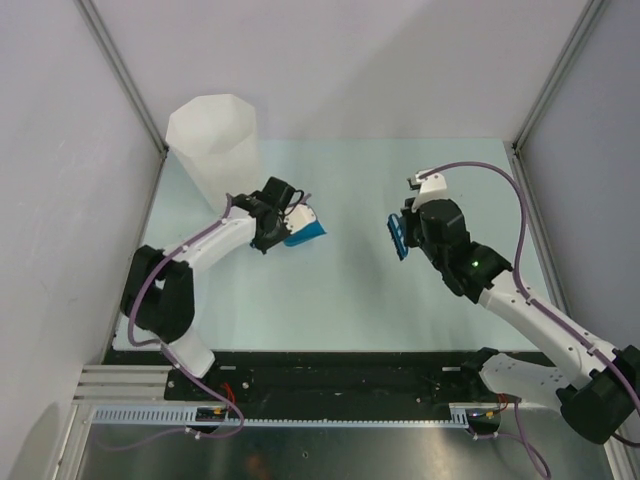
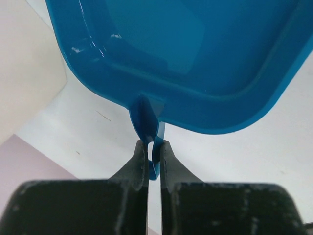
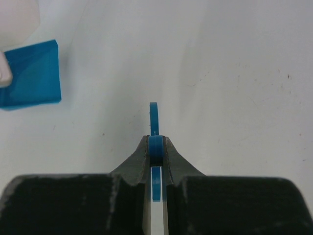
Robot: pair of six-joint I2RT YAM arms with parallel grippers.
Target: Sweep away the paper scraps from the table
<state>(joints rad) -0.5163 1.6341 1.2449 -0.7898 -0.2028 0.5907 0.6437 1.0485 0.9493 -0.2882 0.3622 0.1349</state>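
Observation:
No paper scraps show in any view. My left gripper (image 1: 280,224) is shut on the thin handle of a blue dustpan (image 1: 305,228), held just right of the bin over the back left of the mint-green table (image 1: 360,290). In the left wrist view the dustpan (image 2: 186,49) fills the top, its handle pinched between my left gripper's tips (image 2: 154,147). My right gripper (image 1: 412,232) is shut on a small blue brush (image 1: 399,237) over the table's middle right. In the right wrist view the brush's handle (image 3: 154,117) sticks up from my right gripper (image 3: 155,144).
A tall white faceted bin (image 1: 212,145) stands at the table's back left corner, close to the dustpan. Grey walls with metal posts enclose the table on three sides. The dustpan also shows at the left of the right wrist view (image 3: 32,73).

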